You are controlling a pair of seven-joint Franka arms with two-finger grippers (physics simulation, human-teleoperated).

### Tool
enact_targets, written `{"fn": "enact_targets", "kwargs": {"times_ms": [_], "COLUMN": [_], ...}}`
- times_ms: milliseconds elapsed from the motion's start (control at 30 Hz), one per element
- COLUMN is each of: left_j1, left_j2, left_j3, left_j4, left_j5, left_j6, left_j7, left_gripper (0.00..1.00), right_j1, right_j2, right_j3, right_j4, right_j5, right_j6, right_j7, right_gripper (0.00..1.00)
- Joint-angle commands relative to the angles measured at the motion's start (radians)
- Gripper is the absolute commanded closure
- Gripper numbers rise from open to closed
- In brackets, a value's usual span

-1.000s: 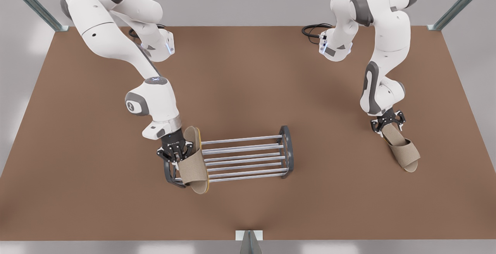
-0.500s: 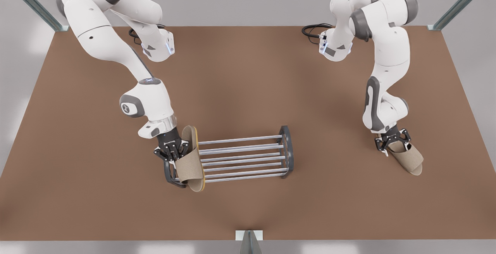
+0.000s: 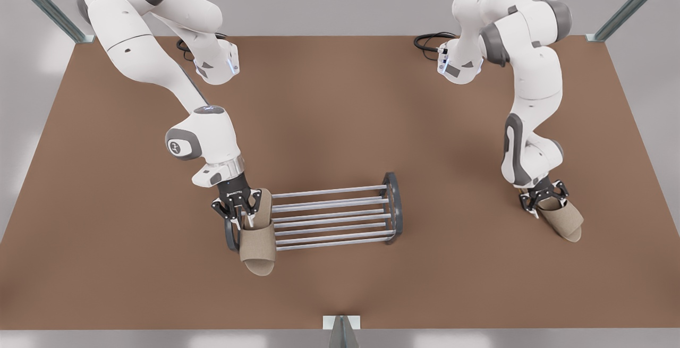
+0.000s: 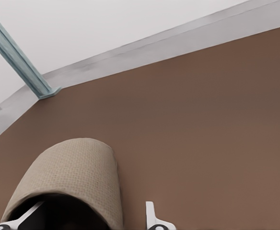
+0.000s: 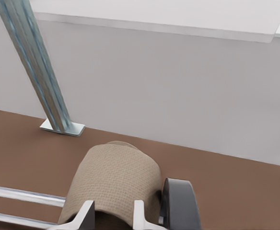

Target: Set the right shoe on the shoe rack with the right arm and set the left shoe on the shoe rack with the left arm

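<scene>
Right shoe: the beige fabric open-toe slipper (image 3: 257,244) lies flat on the low rack of silvery rods with dark grey arched ends (image 3: 392,207). It's at the end on the front view's left, long axis across the rods, toe poking out past the near side.
Right gripper: the black two-finger claw (image 3: 237,209) sits at that slipper's strap. We honestly can't tell if it's clamped or let go.
Left shoe: the twin beige slipper (image 3: 563,220) is flat on the brown tabletop (image 3: 340,98), well apart from the rack, lying on a diagonal.
Left gripper: this claw (image 3: 543,199) is down at the heel end, spread wide and gripping nothing as far as we see.
Key relation: the rack lies off to the front view's left of the left gripper, with its free half nearest.
Views: the right wrist view has rods and an end frame beside the strap (image 5: 113,184). The left wrist view shows a pale fingertip (image 4: 152,218) beside the strap (image 4: 68,177).
</scene>
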Motion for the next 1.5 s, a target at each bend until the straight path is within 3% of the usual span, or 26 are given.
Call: {"fn": "enact_targets", "kwargs": {"times_ms": [0,67,267,433,600,700,833,900,933,967,1067,1100,1133,1167,1200,1233,1367,1467], "left_j1": [0.002,0.003,0.002,-0.008,-0.025,-0.025,-0.045,-0.107,-0.166,-0.218,-0.35,-0.405,-0.454,-0.483,-0.531,-0.567,-0.722,-0.874], "left_j2": [0.003,0.003,0.003,0.0,-0.003,-0.003,-0.009,-0.034,-0.047,-0.084,-0.198,-0.228,-0.285,-0.339,-0.386,-0.423,-0.512,-0.508], "left_j3": [0.0,0.0,0.0,0.003,0.003,0.003,0.008,0.055,0.097,0.112,0.137,0.135,0.137,0.132,0.135,0.138,0.14,0.137], "left_j4": [0.004,0.004,0.004,0.009,0.023,0.036,0.049,0.052,0.058,0.059,0.107,0.132,0.144,0.144,0.144,0.145,0.147,0.225], "left_j5": [-0.002,-0.002,-0.002,0.0,0.003,0.008,0.009,0.009,0.009,0.008,0.0,-0.003,-0.003,-0.003,-0.006,-0.017,-0.064,-0.14], "left_j6": [-0.001,-0.001,-0.001,0.005,0.007,0.008,0.011,0.036,0.08,0.116,0.221,0.269,0.3,0.307,0.33,0.337,0.372,0.372], "left_j7": [-1.096,-1.096,-1.099,-1.097,-1.094,-1.09,-1.077,-1.077,-1.08,-1.08,-1.08,-1.08,-1.08,-1.08,-1.08,-1.08,-1.08,-1.079], "left_gripper": [0.0,0.0,0.29,0.46,0.57,0.67,0.79,0.79,0.79,0.79,0.79,0.79,0.79,0.79,0.79,0.79,0.79,0.79], "right_j1": [-0.003,-0.007,-0.101,-0.139,-0.141,-0.214,-0.237,-0.126,-0.09,-0.087,-0.095,0.13,0.419,0.525,0.478,0.474,0.382,0.422], "right_j2": [0.001,-0.003,-0.008,-0.011,-0.011,-0.01,-0.031,-0.031,-0.065,-0.151,-0.157,-0.161,-0.218,-0.234,-0.386,-0.512,-0.381,-0.358], "right_j3": [-0.002,0.004,0.15,0.211,0.231,0.323,0.449,0.464,0.449,0.375,0.362,0.068,-0.42,-0.648,-0.656,-0.656,-0.651,-0.648], "right_j4": [-0.003,-0.026,-0.025,-0.023,0.001,0.004,0.092,0.344,0.484,0.53,0.53,0.541,0.549,0.531,0.314,0.146,0.328,0.343], "right_j5": [0.017,0.017,0.022,0.025,0.028,0.029,0.302,0.704,0.874,0.993,1.005,1.093,1.324,1.386,1.349,1.347,1.366,1.252], "right_j6": [0.037,0.038,0.028,0.026,0.026,0.026,-0.084,-0.47,-0.716,-0.972,-1.081,-1.132,-1.167,-1.291,-1.332,-1.256,-1.341,-1.354], "right_j7": [0.028,0.031,0.031,0.031,0.03,0.031,-0.005,-0.287,-0.47,-0.627,-0.667,-0.729,-0.915,-1.044,-1.061,-1.061,-1.064,-1.061], "right_gripper": [0.0,0.0,0.0,0.0,0.0,0.0,0.0,0.0,0.0,0.0,0.0,0.0,0.0,0.0,0.0,0.0,0.0,0.0]}}
